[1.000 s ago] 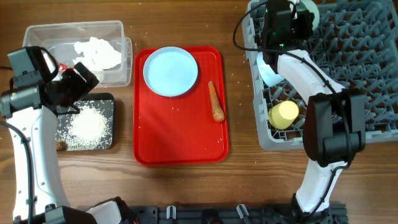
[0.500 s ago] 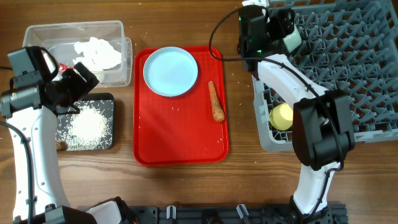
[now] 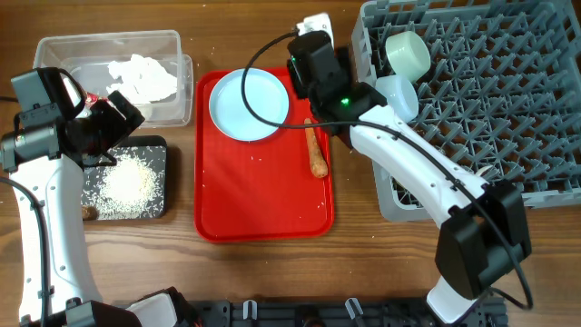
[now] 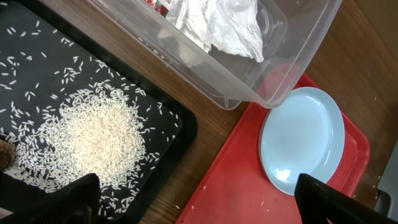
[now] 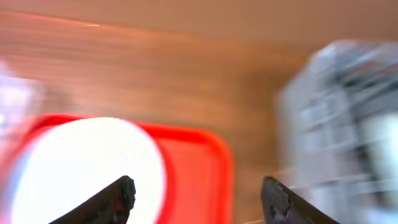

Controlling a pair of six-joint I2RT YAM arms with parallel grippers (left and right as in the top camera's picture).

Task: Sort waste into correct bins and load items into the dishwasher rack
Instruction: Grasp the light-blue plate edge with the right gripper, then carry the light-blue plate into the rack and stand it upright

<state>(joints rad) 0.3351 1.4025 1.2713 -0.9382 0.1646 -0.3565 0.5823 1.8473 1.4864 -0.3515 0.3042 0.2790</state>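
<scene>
rice [image 3: 127,186] is lying heaped in the black tray [image 3: 156,147] at far left, with a brown lump [image 3: 88,213] at its near left corner. tissue [image 3: 143,77] is sitting in the clear tub [image 3: 64,47] behind it. the left gripper [image 4: 202,196] is hanging over where tray and tub meet, its jaws spread wide and holding nothing. further right, the plate [image 3: 247,104] is resting on the far left part of the red tray [image 3: 263,200]. the carrot [image 3: 314,150] is lying beside it, long axis running far to near, thick end toward the robot. the right gripper [image 5: 199,199] is hovering over that tray's far right corner, fingers apart and empty. the plate is lying just to its left, the carrot just nearward. this arm looks far nearer to both, though its cable is passing over the carrot's far tip. two bowls [image 3: 407,54] are sitting in the rack [image 3: 508,109] at right.
</scene>
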